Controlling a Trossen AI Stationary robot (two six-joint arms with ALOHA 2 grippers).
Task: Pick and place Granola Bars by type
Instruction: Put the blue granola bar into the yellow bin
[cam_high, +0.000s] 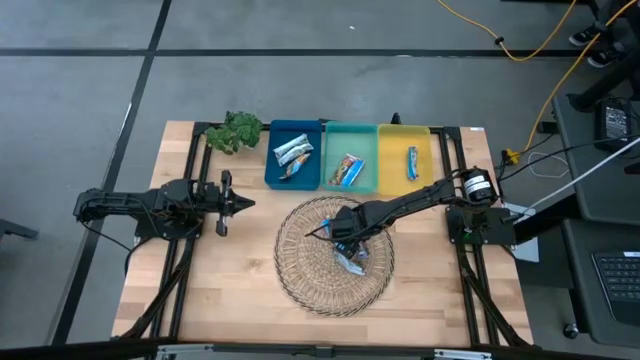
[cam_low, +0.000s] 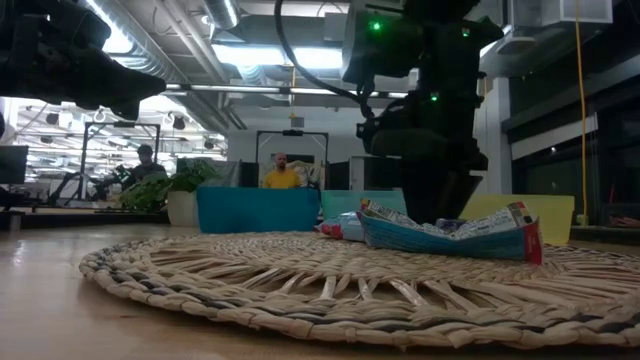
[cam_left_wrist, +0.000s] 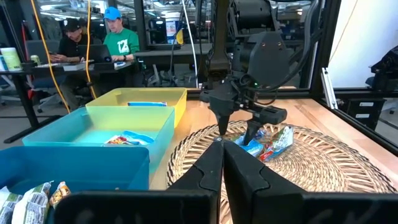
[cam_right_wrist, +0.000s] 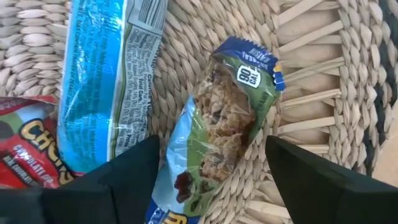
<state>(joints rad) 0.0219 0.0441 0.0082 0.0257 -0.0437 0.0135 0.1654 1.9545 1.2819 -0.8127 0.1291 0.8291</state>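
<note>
Left gripper (cam_left_wrist: 222, 163) fingers pressed together up front; right gripper (cam_left_wrist: 239, 127) spread over granola bars (cam_left_wrist: 268, 142) on the woven mat (cam_left_wrist: 323, 163), maybe touching one.

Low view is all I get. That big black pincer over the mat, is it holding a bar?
Observer: No. The right pincer is open, its fingers either side of a green-and-blue bar lying on the woven mat.
Operator: Where's the other arm?
Observer: The left pincer is shut and empty, waiting left of the mat.
Operator: How many bars are in the yellow bin?
Observer: One blue bar lies in the yellow bin.
</note>
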